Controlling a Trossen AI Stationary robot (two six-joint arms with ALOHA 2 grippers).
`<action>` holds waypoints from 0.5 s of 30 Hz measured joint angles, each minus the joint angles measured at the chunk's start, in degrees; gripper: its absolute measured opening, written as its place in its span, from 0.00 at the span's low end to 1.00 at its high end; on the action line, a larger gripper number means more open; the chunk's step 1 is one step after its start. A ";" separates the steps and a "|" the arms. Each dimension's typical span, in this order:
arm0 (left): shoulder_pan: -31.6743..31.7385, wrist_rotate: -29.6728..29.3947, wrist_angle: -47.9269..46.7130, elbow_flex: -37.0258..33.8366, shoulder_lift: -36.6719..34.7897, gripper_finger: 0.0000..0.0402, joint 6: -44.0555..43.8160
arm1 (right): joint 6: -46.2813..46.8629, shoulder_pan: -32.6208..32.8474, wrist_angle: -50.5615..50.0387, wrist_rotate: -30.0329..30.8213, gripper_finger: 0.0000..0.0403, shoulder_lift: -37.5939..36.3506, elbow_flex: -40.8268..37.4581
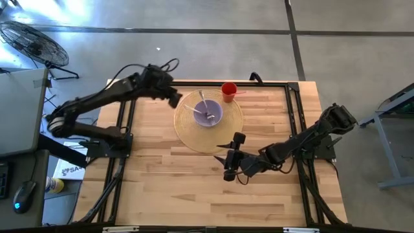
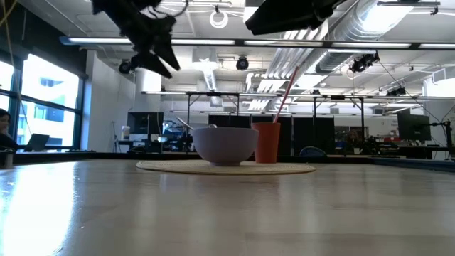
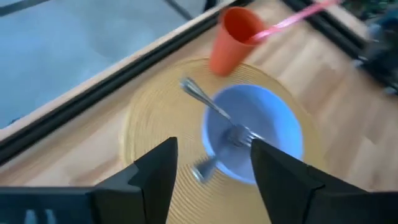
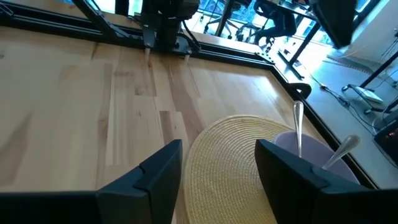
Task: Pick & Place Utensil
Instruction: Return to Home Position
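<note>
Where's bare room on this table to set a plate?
Free: the table half beyond the right gripper, away from the placemat; the corner right of the orange cup. Crowded: the placemat, with violet bowl and left gripper.

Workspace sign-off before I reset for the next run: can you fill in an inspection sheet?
Surface: wooden table, bare around a round woven mat.
Job's things: violet bowl on the mat holds fork and spoon; orange cup with straw at the mat's edge.
Clutter: nothing seen.
Hands: left hand open, raised by the mat's edge; right hand open, over the table beside the mat.
Cables: cable looped on the left arm.
Surroundings: floor fan; computer mouse off the table.
</note>
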 joint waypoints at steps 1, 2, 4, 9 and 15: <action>-0.87 0.02 -0.27 -1.02 -2.12 0.49 0.08 | 0.02 -0.18 0.02 -0.36 0.49 0.00 0.00; -1.89 0.06 -0.42 -2.41 -4.38 0.46 0.05 | 0.00 -0.47 0.00 -0.81 0.49 0.00 0.00; -4.63 0.56 0.92 -5.42 -8.79 0.40 0.00 | 0.16 -0.99 0.02 -2.26 0.49 0.00 0.00; -13.55 1.53 6.59 -14.61 -19.55 0.24 -0.49 | -1.86 -2.02 2.67 -3.77 0.48 0.00 0.00; -22.81 1.80 14.21 -24.46 -31.51 0.07 3.02 | -11.36 -2.80 8.44 -5.95 0.48 -0.43 0.00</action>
